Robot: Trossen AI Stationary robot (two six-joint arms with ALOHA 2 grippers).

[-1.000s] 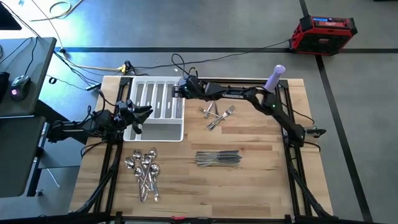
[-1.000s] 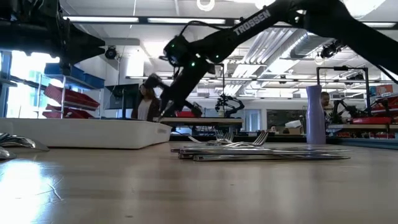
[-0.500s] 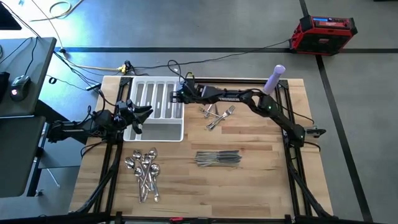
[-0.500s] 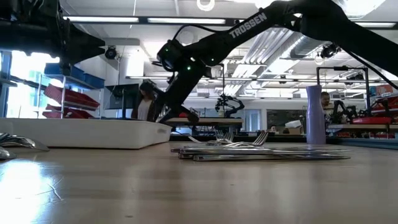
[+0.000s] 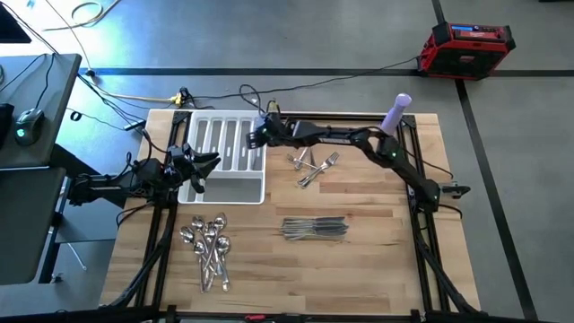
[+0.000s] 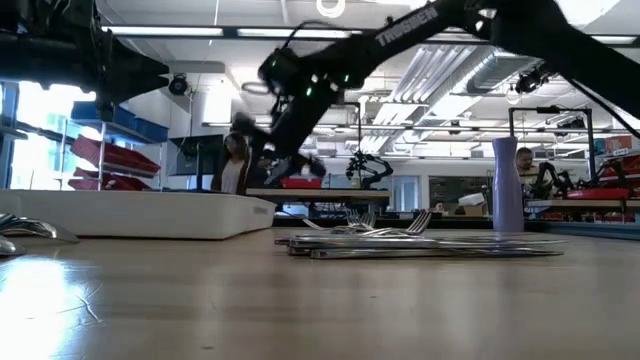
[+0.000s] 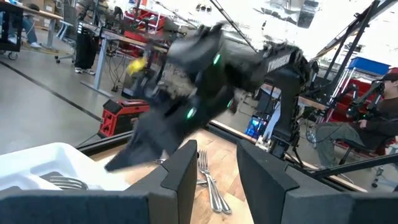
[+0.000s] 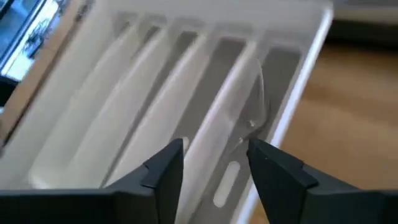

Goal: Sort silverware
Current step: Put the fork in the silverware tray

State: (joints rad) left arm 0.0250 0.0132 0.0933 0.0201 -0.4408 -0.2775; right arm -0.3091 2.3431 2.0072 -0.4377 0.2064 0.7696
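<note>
My right gripper point(image 8: 214, 158) hangs open over the right-hand slots of the white tray point(image 5: 208, 190), touching nothing; the low view shows it point(image 6: 285, 165) clear above the tray's rim. A shiny piece of silverware point(image 8: 252, 118) lies in the slot below it. More silverware lies in heaps on the wooden table: forks point(image 5: 314, 165) right of the tray, knives point(image 5: 314, 230) toward the near edge, spoons point(image 5: 208, 248) at the near left. My left gripper point(image 7: 214, 177) waits open and level at the tray's left near side point(image 5: 199, 172), nothing between its fingers.
A lilac bottle point(image 5: 395, 111) stands at the table's far right corner. Cables point(image 5: 134, 94) lie on the floor beyond the far left corner, and a red case point(image 5: 468, 45) sits on the floor at the far right. Bare wood shows at the table's right point(image 5: 395, 215).
My right gripper has risen from low over the tray's right slots and rolled a little. In the low view its fingers, together a second ago, now stand apart. The tray and the heaps have kept still.
</note>
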